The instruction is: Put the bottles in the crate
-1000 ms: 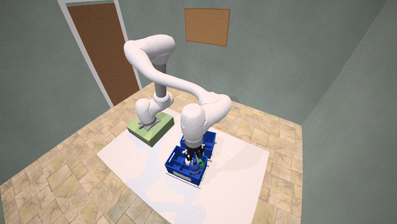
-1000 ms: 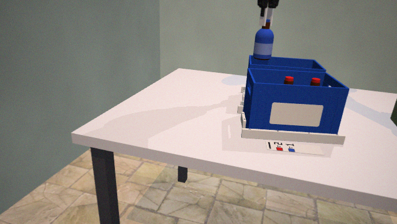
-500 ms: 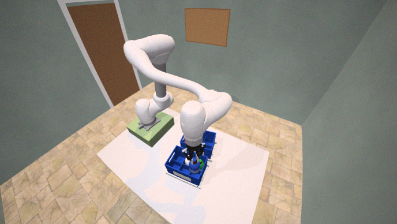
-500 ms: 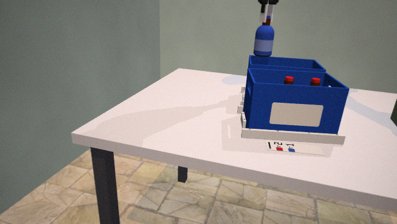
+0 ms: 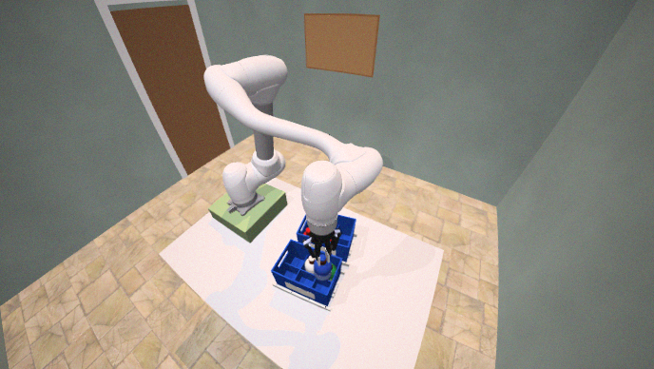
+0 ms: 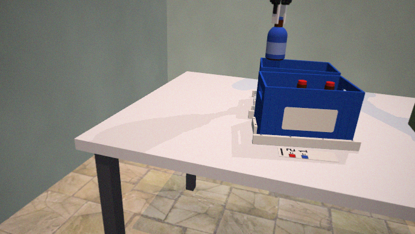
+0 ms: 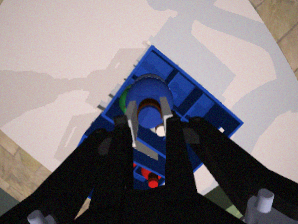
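Observation:
My gripper (image 6: 278, 16) is shut on the neck of a blue bottle (image 6: 275, 43) with a pale blue label band. It holds the bottle upright, with the base about level with the rim of the far blue crate (image 6: 298, 66). In the top view the bottle (image 5: 323, 271) hangs over that crate (image 5: 304, 276), which holds other bottles, one white and one green. The near crate (image 6: 307, 108) holds two red-capped bottles (image 6: 302, 82) (image 6: 329, 85). The pick list (image 6: 301, 154) lies in front of it, showing 2 red and 1 blue. The wrist view shows my fingers around the bottle top.
A white rail (image 6: 304, 142) runs along the near crate's front. The robot's green base block (image 5: 248, 209) sits on the table's far corner. The table edge (image 6: 211, 169) runs close to the pick list.

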`<action>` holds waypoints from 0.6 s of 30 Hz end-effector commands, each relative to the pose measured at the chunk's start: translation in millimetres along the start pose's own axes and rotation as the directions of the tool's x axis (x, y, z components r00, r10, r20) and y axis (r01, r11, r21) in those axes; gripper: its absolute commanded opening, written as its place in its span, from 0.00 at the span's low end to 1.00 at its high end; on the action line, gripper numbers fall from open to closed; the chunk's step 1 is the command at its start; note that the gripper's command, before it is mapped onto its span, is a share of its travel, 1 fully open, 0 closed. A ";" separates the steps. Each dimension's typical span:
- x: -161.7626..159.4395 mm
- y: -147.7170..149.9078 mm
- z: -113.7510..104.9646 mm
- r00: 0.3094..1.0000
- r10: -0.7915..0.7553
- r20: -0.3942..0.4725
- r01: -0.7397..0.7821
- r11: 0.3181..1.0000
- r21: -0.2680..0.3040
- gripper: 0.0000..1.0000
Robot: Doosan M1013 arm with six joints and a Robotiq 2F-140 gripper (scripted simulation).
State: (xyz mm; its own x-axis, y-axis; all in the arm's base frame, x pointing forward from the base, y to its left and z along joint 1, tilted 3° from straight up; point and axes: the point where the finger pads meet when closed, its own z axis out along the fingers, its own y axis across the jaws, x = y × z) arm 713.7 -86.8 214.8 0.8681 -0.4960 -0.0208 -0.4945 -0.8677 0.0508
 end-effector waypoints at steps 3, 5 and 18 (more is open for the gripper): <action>-6.5 -6.7 -0.2 1.000 0.000 0.000 0.000 1.000 0.000 0.00; -9.3 -9.6 -0.2 1.000 0.000 0.000 0.000 1.000 0.000 0.00; -24.6 -25.3 -0.2 1.000 0.000 0.000 0.000 1.000 0.000 0.00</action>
State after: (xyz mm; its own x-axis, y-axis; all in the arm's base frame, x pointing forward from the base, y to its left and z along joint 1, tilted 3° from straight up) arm 705.7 -55.9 214.1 0.8681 -0.4960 -0.0207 -0.4945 -0.8677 0.0508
